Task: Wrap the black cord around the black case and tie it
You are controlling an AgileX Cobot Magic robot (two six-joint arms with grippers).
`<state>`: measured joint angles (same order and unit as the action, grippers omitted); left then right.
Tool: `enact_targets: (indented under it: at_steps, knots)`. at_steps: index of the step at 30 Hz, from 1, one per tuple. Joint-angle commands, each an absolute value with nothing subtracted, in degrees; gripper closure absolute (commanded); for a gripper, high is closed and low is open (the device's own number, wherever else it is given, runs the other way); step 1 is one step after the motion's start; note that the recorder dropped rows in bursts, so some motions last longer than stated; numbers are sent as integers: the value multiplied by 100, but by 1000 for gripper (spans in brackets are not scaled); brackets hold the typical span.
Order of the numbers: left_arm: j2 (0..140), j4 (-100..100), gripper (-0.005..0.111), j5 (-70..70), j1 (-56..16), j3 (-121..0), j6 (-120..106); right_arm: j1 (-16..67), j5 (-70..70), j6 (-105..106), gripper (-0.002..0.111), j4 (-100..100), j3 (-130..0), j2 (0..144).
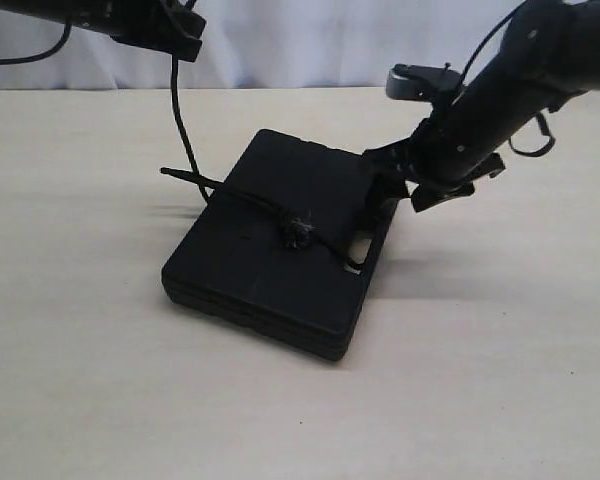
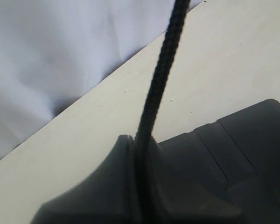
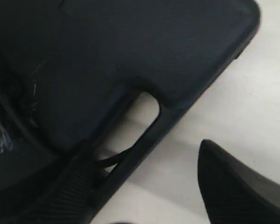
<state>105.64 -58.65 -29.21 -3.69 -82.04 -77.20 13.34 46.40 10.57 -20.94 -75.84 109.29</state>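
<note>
Pinching the cord tight in the left tool, raised well above the bench. Running from there down to the left edge of the case, then across its top, past a frayed knot near the middle and into the handle slot. Lying flat on mid-bench, slot side turned toward the right tool. Standing spread wide there, gripping nothing, low beside the handle edge, with one finger just off the case and bare bench between.
</note>
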Motion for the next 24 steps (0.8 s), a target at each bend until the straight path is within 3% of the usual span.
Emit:
enact_targets:
  at_steps: [1,10,12,14,24]
  knots:
    - [10529,-5910,107,-3002,-271,-8200,-7502,1736,3919,0,53,-1388,-7454,11168]
    - [10529,-5910,107,-3054,-271,-8200,-7329,1745,3575,-345,59,-1408,-7454,11846]
    - [10495,-5910,107,-3052,-271,-8200,-7315,1745,3416,-345,76,-1408,-7454,11882]
    - [10351,-5897,107,-2981,-242,-8200,-7266,1731,3366,-345,104,-1408,-7454,11882]
    - [9700,-4714,107,-2865,454,-8126,-6219,1202,3525,-217,104,-1410,-7440,11882]
